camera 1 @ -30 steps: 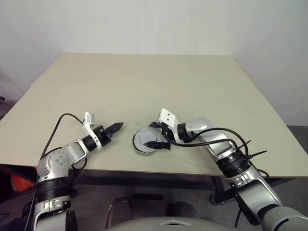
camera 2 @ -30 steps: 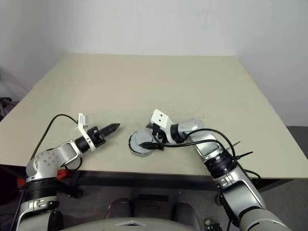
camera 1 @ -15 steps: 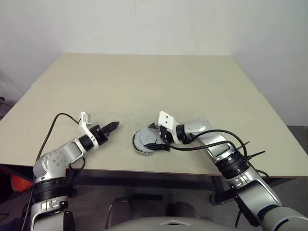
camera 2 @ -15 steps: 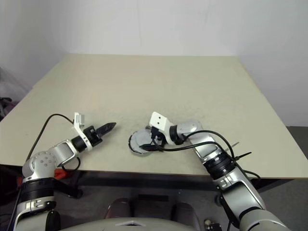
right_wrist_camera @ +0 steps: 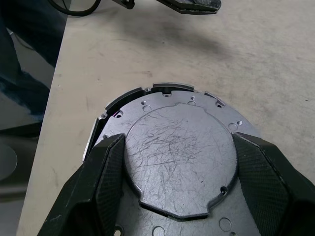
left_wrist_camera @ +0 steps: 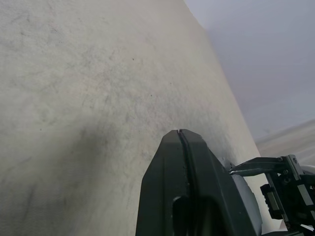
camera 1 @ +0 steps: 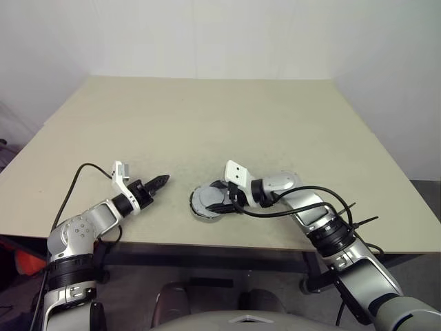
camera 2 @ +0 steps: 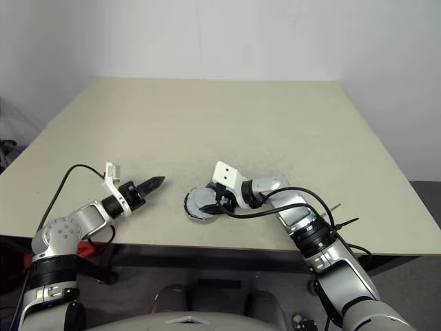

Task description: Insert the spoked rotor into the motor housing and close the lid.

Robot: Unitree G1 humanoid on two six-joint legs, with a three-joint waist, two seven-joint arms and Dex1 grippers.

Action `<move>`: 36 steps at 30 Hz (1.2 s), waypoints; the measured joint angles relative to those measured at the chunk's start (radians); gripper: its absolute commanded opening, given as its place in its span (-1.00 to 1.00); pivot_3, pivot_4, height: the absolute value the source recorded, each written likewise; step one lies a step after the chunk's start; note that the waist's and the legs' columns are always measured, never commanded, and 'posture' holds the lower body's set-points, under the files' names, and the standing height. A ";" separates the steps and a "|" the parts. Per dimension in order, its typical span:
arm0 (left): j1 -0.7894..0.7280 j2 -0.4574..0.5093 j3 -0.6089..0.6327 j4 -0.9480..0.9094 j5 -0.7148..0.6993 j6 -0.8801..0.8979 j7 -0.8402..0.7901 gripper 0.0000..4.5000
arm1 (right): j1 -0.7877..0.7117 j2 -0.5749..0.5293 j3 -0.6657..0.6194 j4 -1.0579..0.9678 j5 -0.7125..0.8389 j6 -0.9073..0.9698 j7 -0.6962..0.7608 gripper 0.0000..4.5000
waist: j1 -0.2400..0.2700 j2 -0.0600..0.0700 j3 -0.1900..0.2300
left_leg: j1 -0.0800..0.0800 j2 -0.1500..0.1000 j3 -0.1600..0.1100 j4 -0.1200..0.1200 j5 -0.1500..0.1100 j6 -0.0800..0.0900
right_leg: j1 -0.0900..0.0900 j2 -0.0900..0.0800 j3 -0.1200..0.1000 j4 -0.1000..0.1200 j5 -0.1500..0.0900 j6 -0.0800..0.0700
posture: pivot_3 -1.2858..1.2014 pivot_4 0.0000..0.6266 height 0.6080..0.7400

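While its fingers (right_wrist_camera: 106,169) straddle the lid (right_wrist_camera: 179,157), seemingly touching, the right pincer (right_wrist_camera: 179,182) gapes.

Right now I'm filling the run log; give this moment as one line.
stage: closing lid | lid: on motor housing | right gripper: jaws straddling lid | left gripper: shut, apart, over table
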 measured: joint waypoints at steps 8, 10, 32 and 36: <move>0.001 0.000 -0.001 0.001 0.014 -0.003 0.000 -1.00 | 0.000 0.009 -0.001 0.000 -0.002 -0.014 0.009 0.31 | 0.000 0.000 0.000 | 0.000 0.000 0.000 0.000 0.000 0.000 | 0.000 0.000 0.000 0.000 0.001 -0.001 | 0.03 -1.00 1.00; 0.002 0.000 -0.001 0.001 0.015 -0.003 0.000 -1.00 | 0.000 0.018 -0.002 0.000 -0.001 -0.019 0.010 0.31 | 0.000 0.000 0.000 | -0.001 0.000 0.000 0.000 0.000 0.000 | 0.000 0.000 0.000 0.000 0.001 -0.001 | 0.03 -1.00 1.00; 0.009 0.003 -0.021 0.000 0.032 -0.003 -0.001 -1.00 | 0.000 0.038 -0.028 0.003 0.025 -0.034 0.028 0.31 | 0.000 0.000 0.000 | -0.001 0.000 0.000 0.000 0.000 0.001 | -0.001 0.000 0.000 0.000 0.001 -0.002 | 0.03 -1.00 1.00; 0.009 0.003 -0.021 0.000 0.033 -0.003 -0.001 -1.00 | 0.000 0.043 -0.016 0.007 0.022 -0.034 0.032 0.31 | 0.000 0.000 0.000 | -0.001 0.000 0.000 0.000 0.000 0.001 | -0.001 0.000 0.000 0.000 0.001 -0.002 | 0.03 -1.00 1.00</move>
